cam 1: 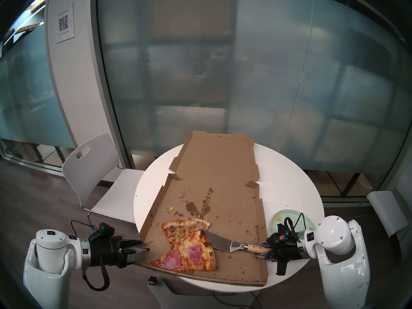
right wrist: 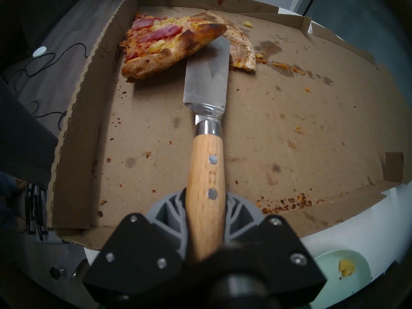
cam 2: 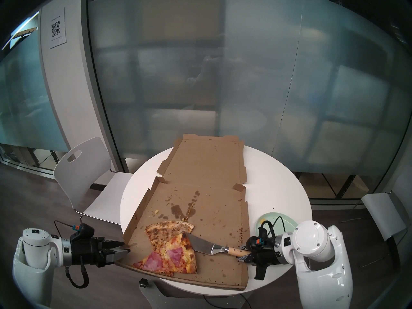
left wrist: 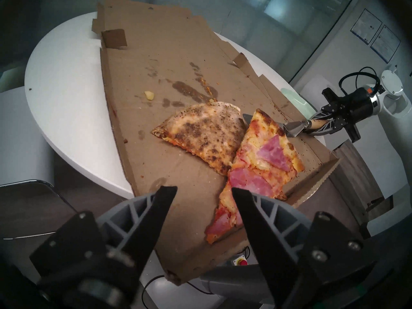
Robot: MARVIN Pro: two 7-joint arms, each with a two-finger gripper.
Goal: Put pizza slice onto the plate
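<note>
Both arms low, flanking pizza box (cam 1: pixel 214 190); right gripper (right wrist: pixel 205 203) around spatula handle (right wrist: pixel 204 186).

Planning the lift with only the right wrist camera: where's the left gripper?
Observer: The left gripper hovers open and empty off the pizza box's near left corner.
Operator: How far does the pizza slice run past the spatula?
Observer: Its point reaches the box's near edge, beside that gripper.
Operator: And the plate?
Observer: It sits on the table right of the box, beyond the right gripper, whose arm partly hides it.
</note>
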